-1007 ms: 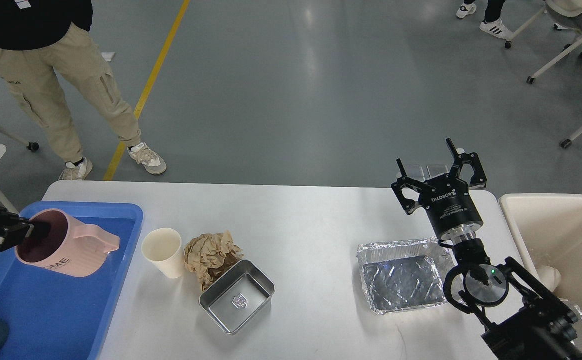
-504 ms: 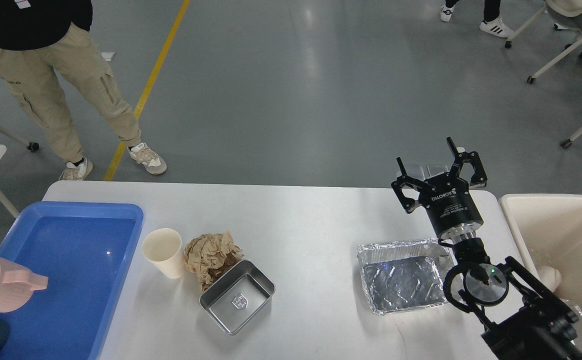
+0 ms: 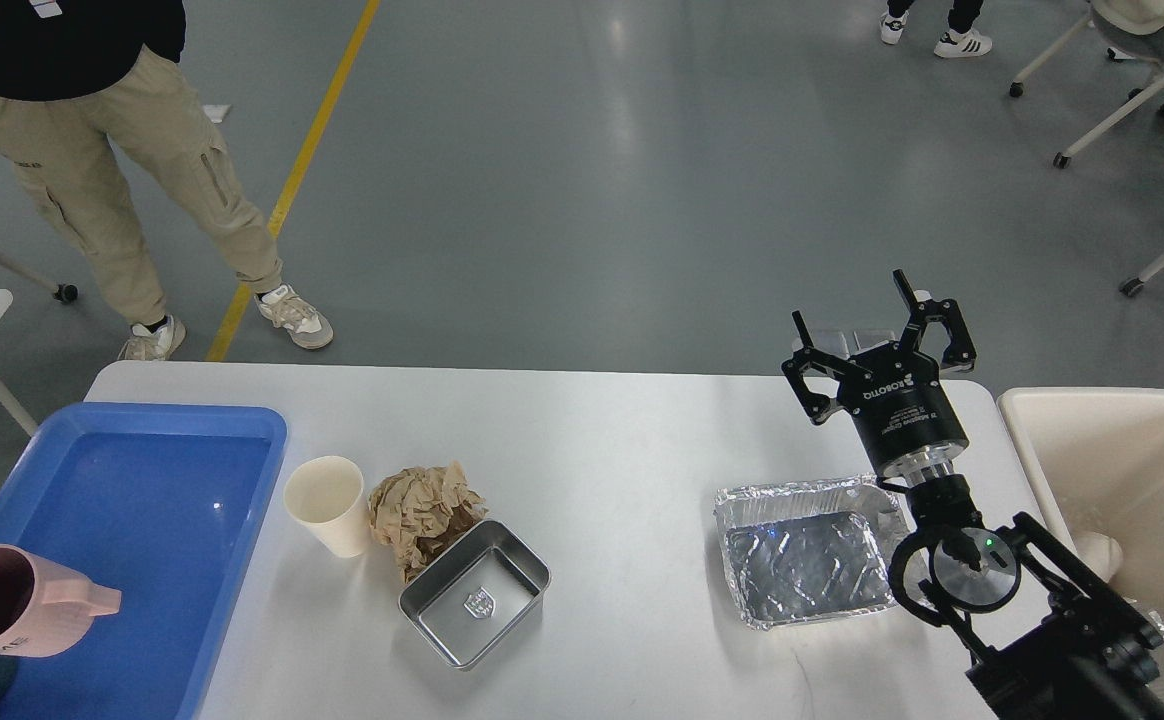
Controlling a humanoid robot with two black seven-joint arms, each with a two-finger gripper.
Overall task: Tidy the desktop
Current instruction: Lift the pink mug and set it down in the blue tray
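head view shows the desktop (image 3: 622, 450) filling the lower middle, between the blue tray (image 3: 252, 500) at its left end and a cream bin (image 3: 1122, 470) just beside its right end. my right gripper (image 3: 877, 335) hangs over the far right part of the desktop with its jaws spread wide and nothing between them. my left gripper is mostly out of the picture, just its dark fingertips showing at the mouth of the pink mug; the mug pokes in at the left edge, low over the near corner of the tray, tilted on its side with the handle toward the tray.

risks as i judge them: the mug looks only partly over the tray, so a release from here could let it roll onto the rim or off the near edge. the paper cup (image 3: 327, 503), crumpled brown paper (image 3: 424, 512) and steel dish (image 3: 475, 592) sit packed together, paper touching both, so reaching for 1 could drag or tip the others; the cup is light and would fall easily. the foil tray (image 3: 802, 550) lies right under my right forearm, thin and easily crushed or snagged if the arm drops.
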